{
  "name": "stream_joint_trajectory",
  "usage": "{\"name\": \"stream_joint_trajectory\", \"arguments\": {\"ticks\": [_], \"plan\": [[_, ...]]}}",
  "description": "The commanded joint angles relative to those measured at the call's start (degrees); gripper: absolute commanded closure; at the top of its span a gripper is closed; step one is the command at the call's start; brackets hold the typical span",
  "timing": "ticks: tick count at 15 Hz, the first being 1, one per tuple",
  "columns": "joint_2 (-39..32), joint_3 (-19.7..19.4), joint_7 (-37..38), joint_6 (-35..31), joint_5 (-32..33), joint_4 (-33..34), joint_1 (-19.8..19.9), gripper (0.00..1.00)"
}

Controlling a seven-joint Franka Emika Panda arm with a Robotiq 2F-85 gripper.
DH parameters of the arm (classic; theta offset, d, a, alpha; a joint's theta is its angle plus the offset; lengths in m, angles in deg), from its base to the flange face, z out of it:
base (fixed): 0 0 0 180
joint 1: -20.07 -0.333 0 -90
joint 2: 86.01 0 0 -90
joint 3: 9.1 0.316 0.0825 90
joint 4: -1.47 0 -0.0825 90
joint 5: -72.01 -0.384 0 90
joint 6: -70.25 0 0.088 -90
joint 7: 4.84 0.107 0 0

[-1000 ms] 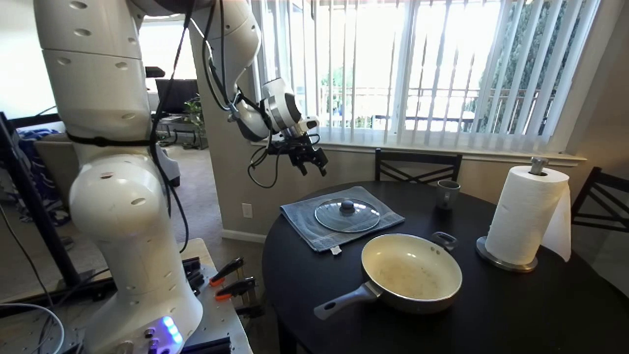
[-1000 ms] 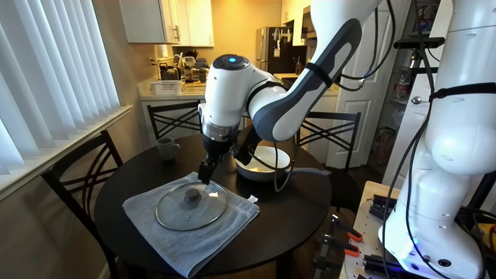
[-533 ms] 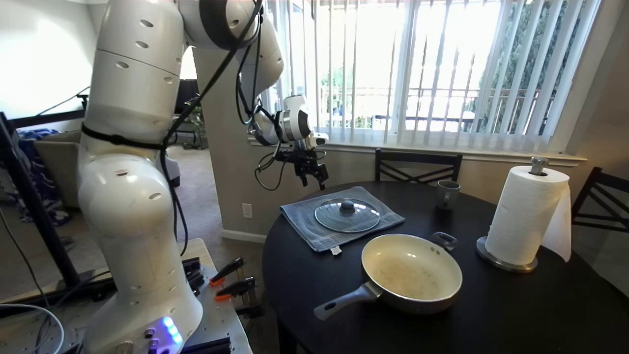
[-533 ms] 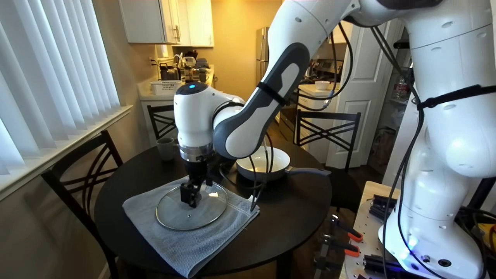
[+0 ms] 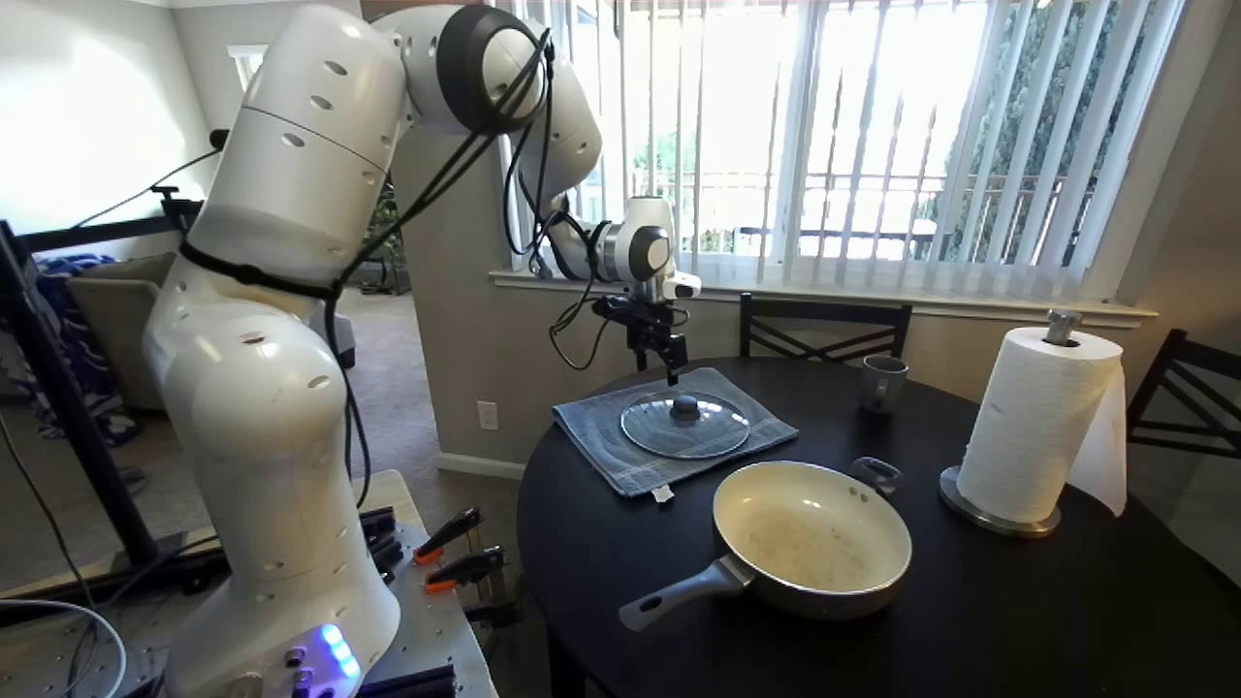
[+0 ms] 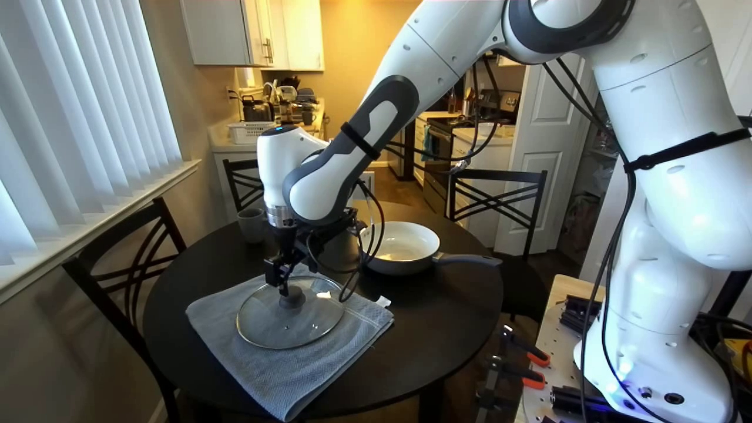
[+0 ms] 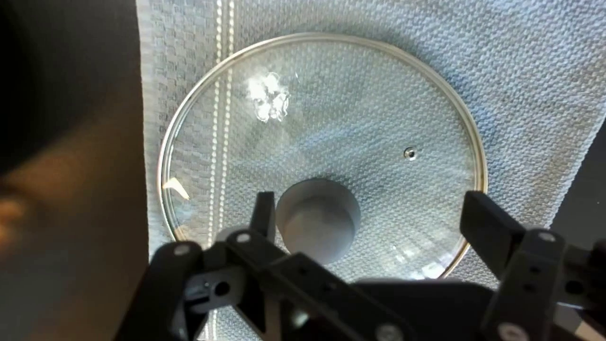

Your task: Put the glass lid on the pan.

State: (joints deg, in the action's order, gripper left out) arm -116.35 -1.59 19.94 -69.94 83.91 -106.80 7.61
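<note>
The glass lid [image 5: 669, 433] lies flat on a folded grey-blue towel [image 5: 620, 467], its dark knob upward. It also shows in an exterior view [image 6: 288, 323] and in the wrist view [image 7: 341, 109]. My gripper [image 5: 657, 372] is open and empty just above the lid. In the wrist view, my gripper [image 7: 371, 203] has its left finger close beside the knob [image 7: 317, 222]; its right finger overlaps the lid's rim. The knob lies between the fingers, nearer the left one. The pan [image 5: 812, 533] stands open on the table, cream inside; it also shows in an exterior view [image 6: 405, 241].
The round dark table [image 5: 630, 553] carries everything. A paper towel roll [image 5: 1042, 427] stands beyond the pan. A grey mug [image 5: 882, 385] stands at the far side, also in an exterior view [image 6: 251, 226]. Chairs [image 5: 824, 334] surround the table. The pan's handle [image 5: 684, 593] points towards the robot's base.
My gripper has come down and across to just above the lid, turning from tilted to more upright. It has stayed open. The lid, towel and pan have not moved.
</note>
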Motion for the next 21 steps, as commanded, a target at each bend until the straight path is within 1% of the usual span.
{"name": "stream_joint_trajectory", "arguments": {"ticks": [1,5,7,10,12,14,17,18,21], "plan": [[-0.15,-2.09,-1.64,0.48,-2.26,0.65,-1.77,0.00],[-0.52,-1.97,-1.71,0.65,-2.41,1.02,-1.80,0.00],[-2.86,-4.22,0.91,0.58,-0.08,2.09,-3.48,0.00],[-6.22,-6.34,1.45,0.65,-0.56,3.99,-5.13,0.00],[-8.00,-5.86,0.18,0.85,-2.29,5.21,-4.94,0.00],[-9.06,-4.28,-1.93,1.14,-4.55,6.18,-3.97,0.00],[-10.41,-4.53,-1.52,1.32,-6.05,8.09,-3.98,0.00],[-11.01,-4.30,-1.87,1.61,-7.02,9.11,-3.45,0.00],[-13.30,-5.59,-0.64,1.97,-7.67,12.77,-3.83,0.00]]}}
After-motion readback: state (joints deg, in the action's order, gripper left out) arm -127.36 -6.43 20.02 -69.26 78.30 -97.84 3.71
